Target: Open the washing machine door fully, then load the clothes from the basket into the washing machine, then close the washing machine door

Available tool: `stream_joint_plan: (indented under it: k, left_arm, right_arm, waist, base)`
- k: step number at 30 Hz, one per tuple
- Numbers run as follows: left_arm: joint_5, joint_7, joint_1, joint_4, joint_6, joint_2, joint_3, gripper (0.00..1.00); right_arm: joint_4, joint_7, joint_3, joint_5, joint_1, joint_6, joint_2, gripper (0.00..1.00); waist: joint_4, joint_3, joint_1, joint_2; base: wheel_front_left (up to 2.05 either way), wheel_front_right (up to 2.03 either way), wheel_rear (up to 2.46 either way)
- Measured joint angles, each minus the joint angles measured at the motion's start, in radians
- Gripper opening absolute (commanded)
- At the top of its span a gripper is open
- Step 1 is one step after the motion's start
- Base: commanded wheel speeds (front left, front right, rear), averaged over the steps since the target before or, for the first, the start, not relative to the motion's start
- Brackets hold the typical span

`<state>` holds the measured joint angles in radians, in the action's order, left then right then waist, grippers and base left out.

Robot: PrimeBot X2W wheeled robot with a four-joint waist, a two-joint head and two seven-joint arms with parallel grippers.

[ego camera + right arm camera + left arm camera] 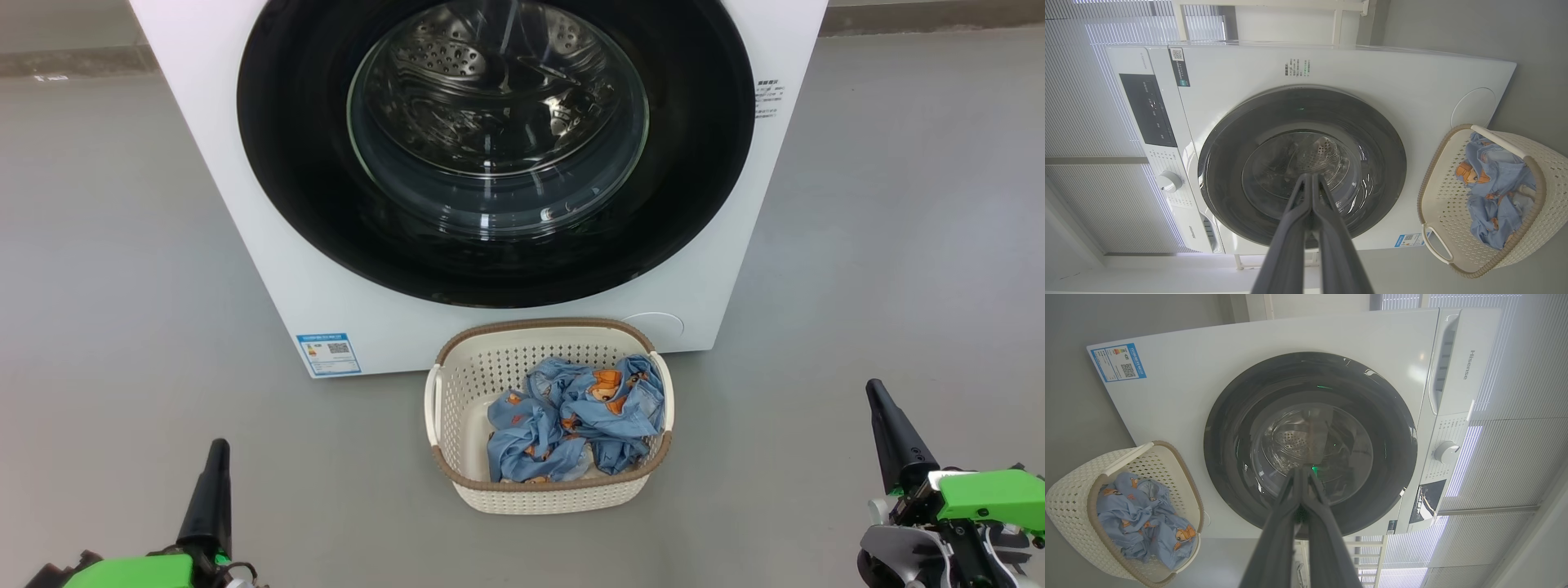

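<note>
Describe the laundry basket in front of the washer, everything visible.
The small cream-white perforated plastic basket is a rounded rectangle with a brown woven-look rim and a loop handle on each side. It stands upright on the grey floor, close before the big white front-loading washing machine. Crumpled light blue clothes with orange figures lie inside, heaped toward its right side.
</note>
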<state>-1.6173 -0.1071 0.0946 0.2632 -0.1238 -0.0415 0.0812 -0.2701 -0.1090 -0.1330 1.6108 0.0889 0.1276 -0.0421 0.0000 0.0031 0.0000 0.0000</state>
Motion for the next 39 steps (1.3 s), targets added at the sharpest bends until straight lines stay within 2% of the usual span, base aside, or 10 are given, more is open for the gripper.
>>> stream_joint_plan:
  k: [29,30,39]
  left_arm:
    - [0.0,0.0,0.0,0.0,0.0,0.0,0.0,0.0]
    - [0.0,0.0,0.0,0.0,0.0,0.0,0.0,1.0]
    - [0.0,0.006,-0.033,0.051,0.002,0.011,-0.012,1.0]
  right_arm:
    - [0.0,0.0,0.0,0.0,0.0,0.0,0.0,0.0]
    - [0.0,0.0,0.0,0.0,0.0,0.0,0.0,1.0]
    - [-0.056,0.005,0.003,0.0,-0.029,-0.003,0.018,1.0]
  waist:
    - [0.0,0.0,0.0,0.0]
    - [0.0,0.0,0.0,0.0]
    - [0.0,0.001,0.0001,0.0]
  base:
    - [0.0,0.0,0.0]
    - [0.0,0.0,0.0]
    - [0.0,0.0,0.0]
